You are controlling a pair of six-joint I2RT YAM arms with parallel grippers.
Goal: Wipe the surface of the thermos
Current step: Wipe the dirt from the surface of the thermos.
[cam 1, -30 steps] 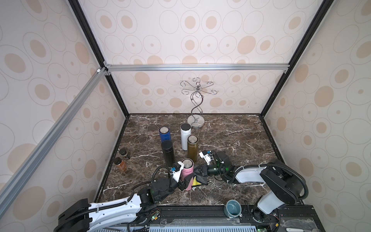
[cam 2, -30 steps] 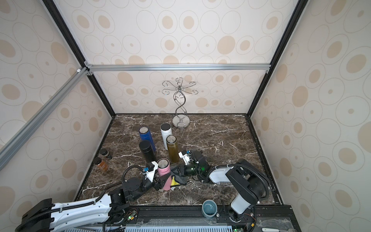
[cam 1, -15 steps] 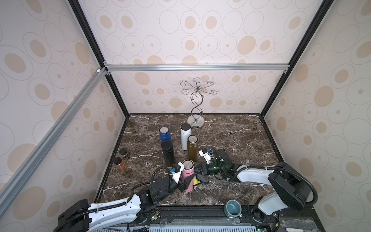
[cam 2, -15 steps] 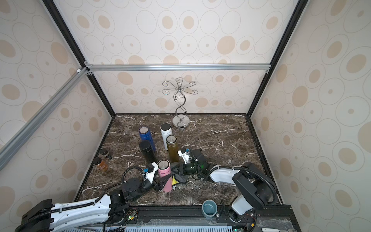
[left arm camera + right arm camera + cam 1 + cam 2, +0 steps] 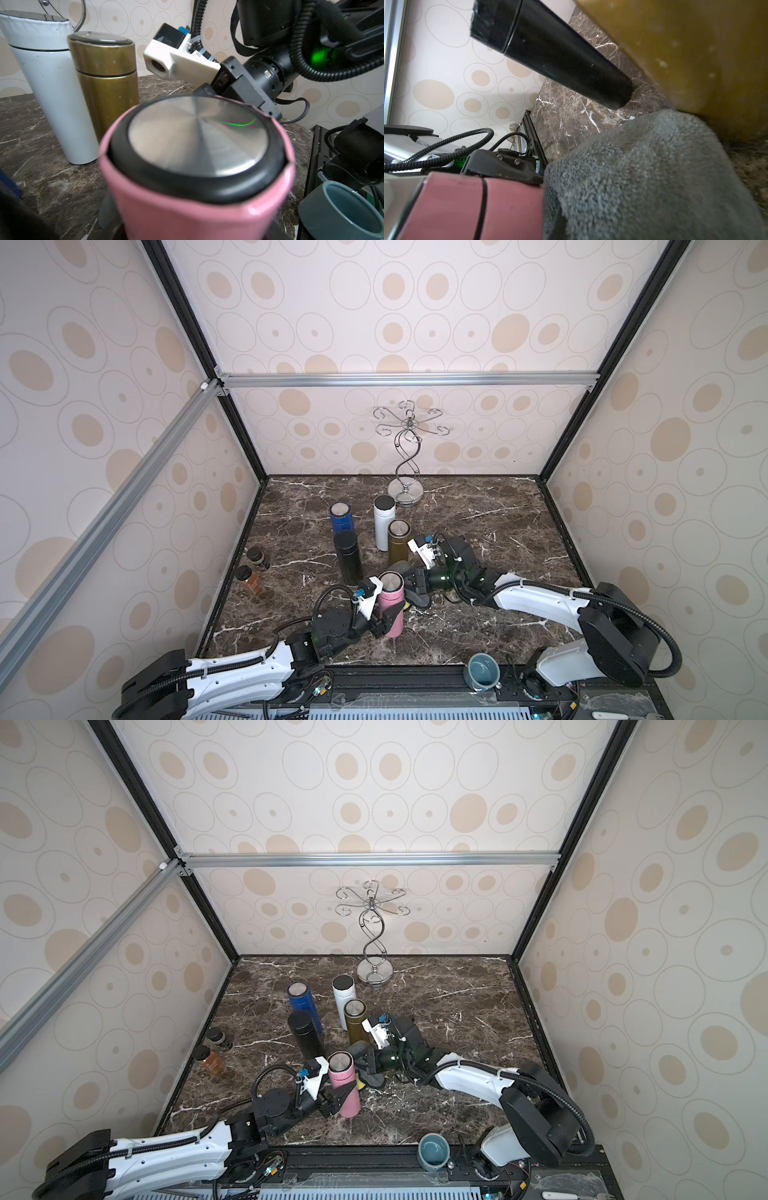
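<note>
Now, left gripper clamping upright pink thermos, right gripper beside it pinching grey cloth, brown marble tabletop beneath, circle-patterned walls around.

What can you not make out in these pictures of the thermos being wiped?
- Right wrist view: the grey cloth covers the fingers of the right hand.
- Left wrist view: the pink thermos, blurred, fills the lower middle of the frame and hides the grip of the left hand.
- Top views: the yellow patch by the cloth is too small to identify.
- Top views: the small jars are too small to show their contents.
</note>
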